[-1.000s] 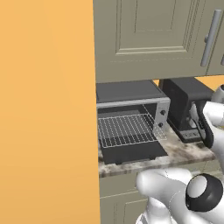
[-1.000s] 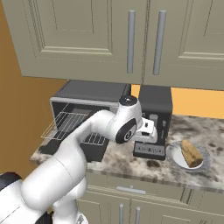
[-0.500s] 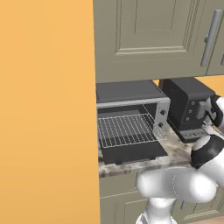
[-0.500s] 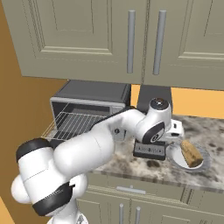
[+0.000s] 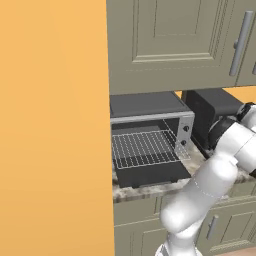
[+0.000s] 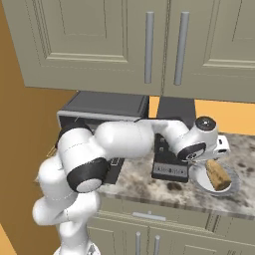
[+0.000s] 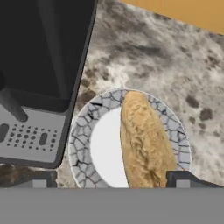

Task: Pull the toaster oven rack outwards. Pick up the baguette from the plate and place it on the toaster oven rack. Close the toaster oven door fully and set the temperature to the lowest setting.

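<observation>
We work at a speckled stone counter [image 6: 149, 184] under olive-grey cabinets. Nearest us, our gripper [image 7: 113, 180] hangs with jaws spread wide and empty over the tan-golden oblong baguette [image 7: 144, 142], which lies on the round pale plate [image 7: 85, 140] at the counter's right end. Farther left, the wide dark-grey toaster oven [image 5: 147, 140] has its dark door [image 5: 150, 175] down and its silver wire rack [image 5: 147, 149] drawn out. The pick, placing, closing and temperature setting remain.
</observation>
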Available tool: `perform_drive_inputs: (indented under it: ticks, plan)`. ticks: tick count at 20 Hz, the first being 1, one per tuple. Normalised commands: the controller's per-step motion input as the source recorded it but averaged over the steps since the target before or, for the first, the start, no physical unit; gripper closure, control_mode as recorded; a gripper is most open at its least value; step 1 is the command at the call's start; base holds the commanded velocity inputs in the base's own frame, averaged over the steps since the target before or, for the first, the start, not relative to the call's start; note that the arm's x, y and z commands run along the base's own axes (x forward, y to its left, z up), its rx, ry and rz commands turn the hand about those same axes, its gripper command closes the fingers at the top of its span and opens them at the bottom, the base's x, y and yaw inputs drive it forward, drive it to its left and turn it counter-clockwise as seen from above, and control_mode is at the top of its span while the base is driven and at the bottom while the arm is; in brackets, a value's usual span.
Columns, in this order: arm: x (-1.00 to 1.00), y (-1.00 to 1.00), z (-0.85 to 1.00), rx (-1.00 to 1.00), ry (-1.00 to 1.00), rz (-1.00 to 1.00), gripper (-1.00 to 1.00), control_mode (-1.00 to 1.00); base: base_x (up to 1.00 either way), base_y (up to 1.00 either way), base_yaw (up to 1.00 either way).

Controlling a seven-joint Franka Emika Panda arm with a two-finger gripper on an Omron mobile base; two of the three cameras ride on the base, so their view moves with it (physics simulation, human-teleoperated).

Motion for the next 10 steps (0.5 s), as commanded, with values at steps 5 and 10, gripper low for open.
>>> perform_drive_inputs:
  ticks: [5, 10]
  plan:
    - [0.35, -0.42, -0.38, 0.00, 0.01, 0.15, -1.00, -1.00, 0.00, 0.00, 0.00]
    - [0.40, -0.41, -0.11, 0.07, 0.04, 0.09, -1.00, -1.00, 0.00, 0.00, 0.00]
